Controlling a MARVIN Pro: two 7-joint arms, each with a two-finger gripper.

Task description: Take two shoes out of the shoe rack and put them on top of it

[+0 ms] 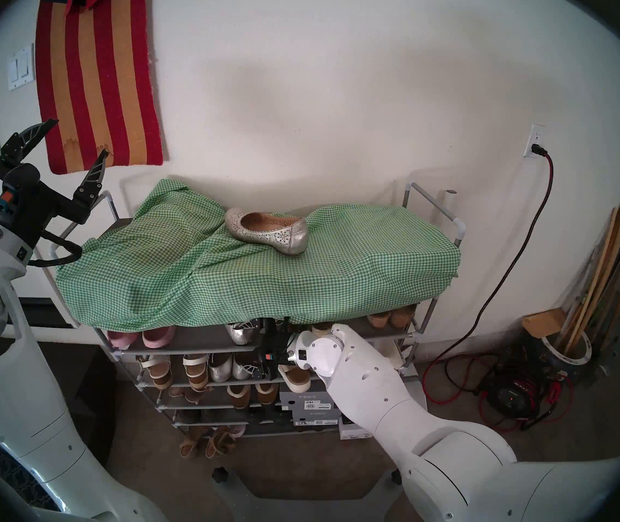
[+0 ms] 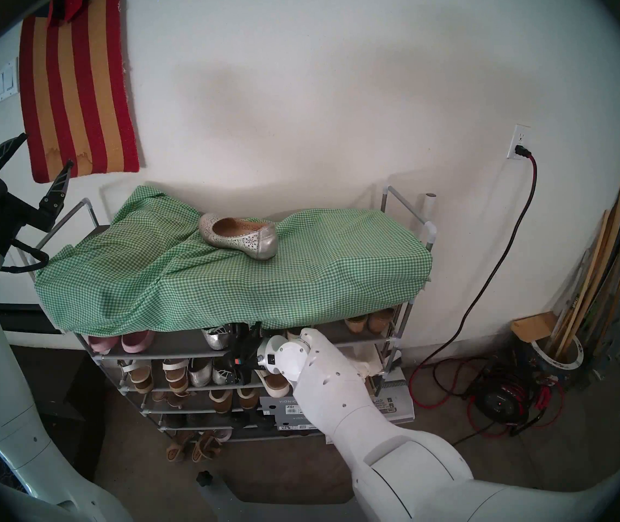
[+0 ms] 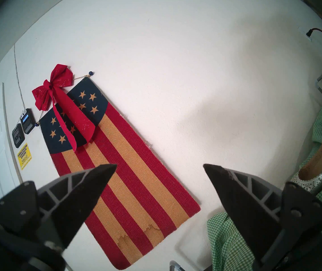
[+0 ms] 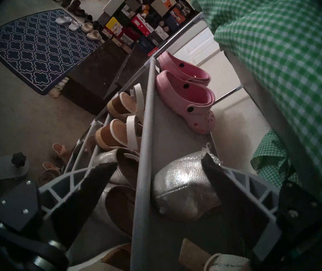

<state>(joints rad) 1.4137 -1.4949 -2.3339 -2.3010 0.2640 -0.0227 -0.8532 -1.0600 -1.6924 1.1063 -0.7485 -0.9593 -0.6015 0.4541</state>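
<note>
One perforated silver flat point(image 1: 267, 229) already lies on the green checked cloth point(image 1: 225, 280) atop the shoe rack point(image 1: 412, 336), its mate point(image 4: 183, 186) still shelved, right claw point(image 4: 159, 168) wide around it, left claw point(image 1: 75, 144) wide, empty.

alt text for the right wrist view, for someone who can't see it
The open right gripper reaches toward a silver shoe on a grey shoe rack shelf, its fingers either side of the front rail. Pink clogs sit further along, under a green checked cloth.
</note>
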